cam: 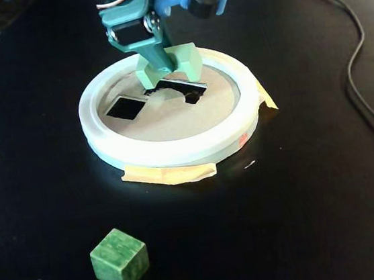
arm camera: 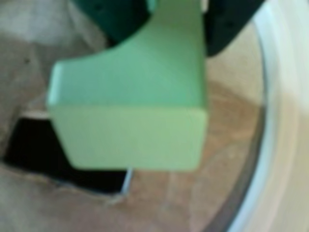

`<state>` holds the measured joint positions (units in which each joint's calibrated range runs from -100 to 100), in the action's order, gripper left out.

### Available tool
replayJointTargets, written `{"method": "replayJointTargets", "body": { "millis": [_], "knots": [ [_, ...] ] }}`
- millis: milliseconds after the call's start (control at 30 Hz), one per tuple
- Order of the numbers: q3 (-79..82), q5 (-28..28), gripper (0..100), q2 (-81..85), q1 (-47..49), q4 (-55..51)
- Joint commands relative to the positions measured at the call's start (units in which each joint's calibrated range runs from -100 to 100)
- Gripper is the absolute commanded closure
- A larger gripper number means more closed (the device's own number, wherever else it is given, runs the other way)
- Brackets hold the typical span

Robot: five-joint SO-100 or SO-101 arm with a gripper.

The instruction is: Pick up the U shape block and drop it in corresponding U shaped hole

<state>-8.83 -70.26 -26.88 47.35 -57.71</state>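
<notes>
The teal two-finger gripper (cam: 160, 72) holds the pale green U-shaped block (cam: 173, 64) above the round white-rimmed dish with a brown cardboard lid (cam: 175, 151), its jaws pinching the block from either side. In the fixed view the block hangs just over the far half of the lid, directly above the wider dark U-shaped opening (cam: 192, 93) cut into the cardboard; whether the block's lower edge touches the lid cannot be told. A separate square hole (cam: 124, 107) sits in the lid to the left of that opening, well clear of the block.

In the wrist view the block (arm camera: 130, 116) fills about a third of the picture, blurred, with one of its arms rising between the dark green fingers (arm camera: 231, 24) at the top edge. A dark cut-out (arm camera: 34, 154) shows below and to the left of the block, partly hidden behind it, and the dish's white rim (arm camera: 285, 121) curves down the right side.

The dish rests on the black counter (cam: 314, 186), fixed with strips of tan tape (cam: 169, 175) at its near edge. A dark green cube (cam: 120, 260) stands alone on the counter near the front, well apart from the dish. A black cable (cam: 355, 73) runs along the right side
</notes>
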Motion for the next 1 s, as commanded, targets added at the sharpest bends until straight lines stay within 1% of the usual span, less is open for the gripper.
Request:
{"method": "replayJointTargets", "body": {
  "millis": [0, 167, 233, 300, 333, 400, 467, 500, 700, 767, 833, 967],
  "knots": [
    [-4.01, -0.24, 98, 0.60, -0.41, 2.27],
    [-4.01, -0.24, 97, 0.60, -0.54, 1.97],
    [-4.01, -0.24, 95, 0.60, -0.54, 1.77],
    [-4.01, -0.24, 88, 0.60, -0.54, 1.56],
    [-4.01, -0.24, 80, 0.60, -0.41, 1.46],
    [-4.01, -0.24, 69, 0.60, -0.16, 1.46],
    [-4.01, -0.24, 60, 0.60, 0.09, 1.46],
    [-4.01, -0.24, 59, 0.60, 0.21, 1.46],
    [-4.01, 0.24, 59, 0.95, -0.04, 1.36],
    [-4.01, 2.10, 58, 1.94, -0.41, 1.26],
    [-4.10, 5.32, 57, 2.84, -0.54, 1.16],
    [-4.28, 6.79, 56, 5.43, -0.66, -0.84]
  ]
}}
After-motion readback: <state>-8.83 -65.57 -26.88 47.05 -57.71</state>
